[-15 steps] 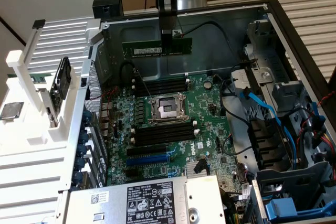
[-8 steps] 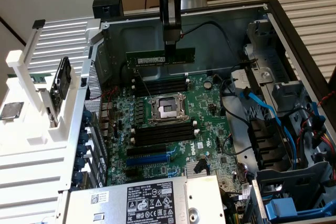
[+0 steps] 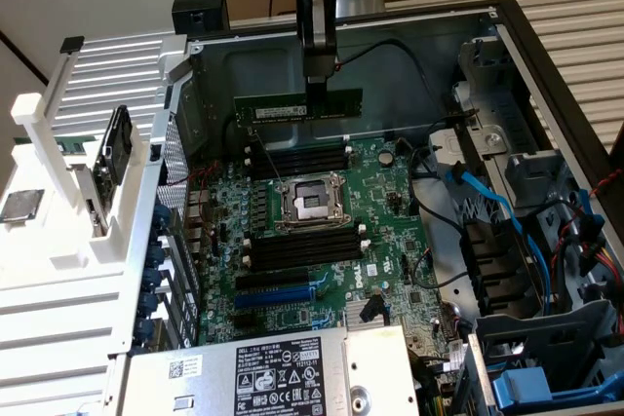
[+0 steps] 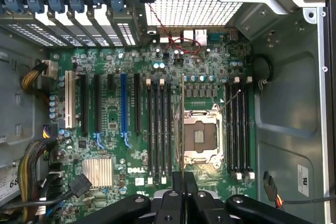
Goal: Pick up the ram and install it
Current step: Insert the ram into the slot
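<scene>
The ram (image 3: 283, 106), a dark green stick with a pale label, hangs on its long edge above the far side of the motherboard (image 3: 390, 231), inside the open computer case. My gripper (image 3: 320, 85) is shut on its upper edge near the middle. Just beneath it lies the far bank of black memory slots (image 3: 297, 158), then the CPU socket (image 3: 312, 204) and a second bank (image 3: 302, 245). In the wrist view the ram (image 4: 182, 124) appears edge-on as a thin line running out from my gripper (image 4: 183, 174). It sits over the edge of the CPU socket (image 4: 202, 135), between the two slot banks (image 4: 157, 129) (image 4: 239, 129).
A white rack (image 3: 97, 172) holding spare parts stands at the exterior view's left. The power supply (image 3: 263, 372) lies at the front, and drive cages with blue cables (image 3: 487, 202) on the right. A blue expansion slot (image 4: 124, 103) and a heatsink (image 4: 97, 171) sit in front of the memory slots.
</scene>
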